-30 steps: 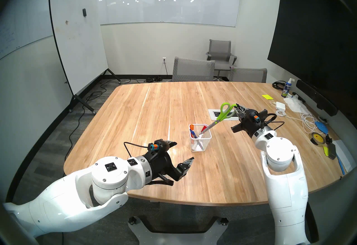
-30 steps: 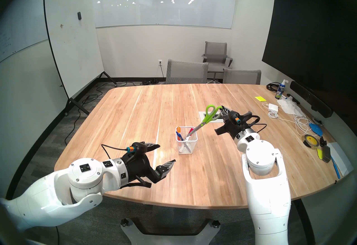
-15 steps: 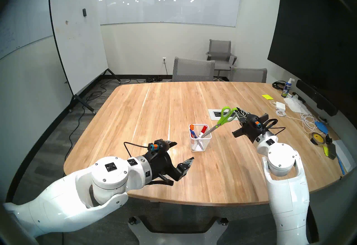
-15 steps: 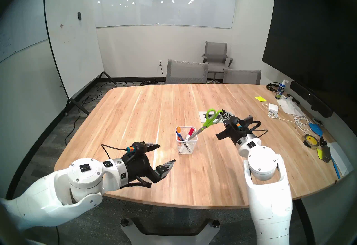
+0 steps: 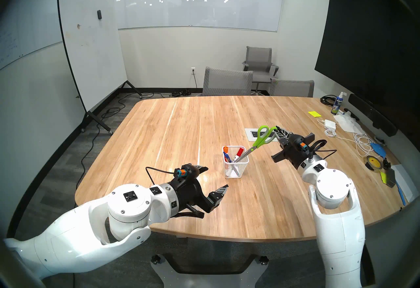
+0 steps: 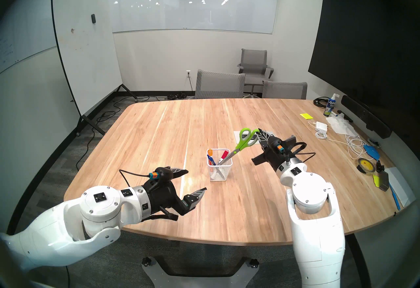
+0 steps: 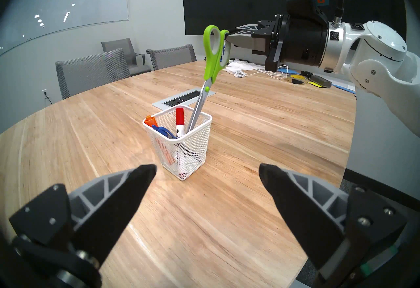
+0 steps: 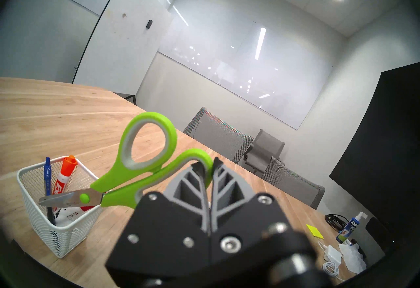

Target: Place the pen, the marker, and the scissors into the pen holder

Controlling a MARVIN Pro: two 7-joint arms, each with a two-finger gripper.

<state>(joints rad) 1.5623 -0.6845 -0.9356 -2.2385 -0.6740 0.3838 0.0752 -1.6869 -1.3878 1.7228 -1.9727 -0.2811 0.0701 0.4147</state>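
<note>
Scissors (image 5: pixel 261 138) — blades inside pen holder (image 5: pixel 236 166) — handle pinched by right tool (image 5: pixel 276 129); left tool (image 5: pixel 216 179) spread.

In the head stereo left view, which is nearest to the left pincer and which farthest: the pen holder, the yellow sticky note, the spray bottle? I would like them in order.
From the left pincer:
1. The pen holder, just ahead of it at the table's middle.
2. The yellow sticky note, far over on the right side.
3. The spray bottle, beyond the note, at the table's far right corner.
</note>
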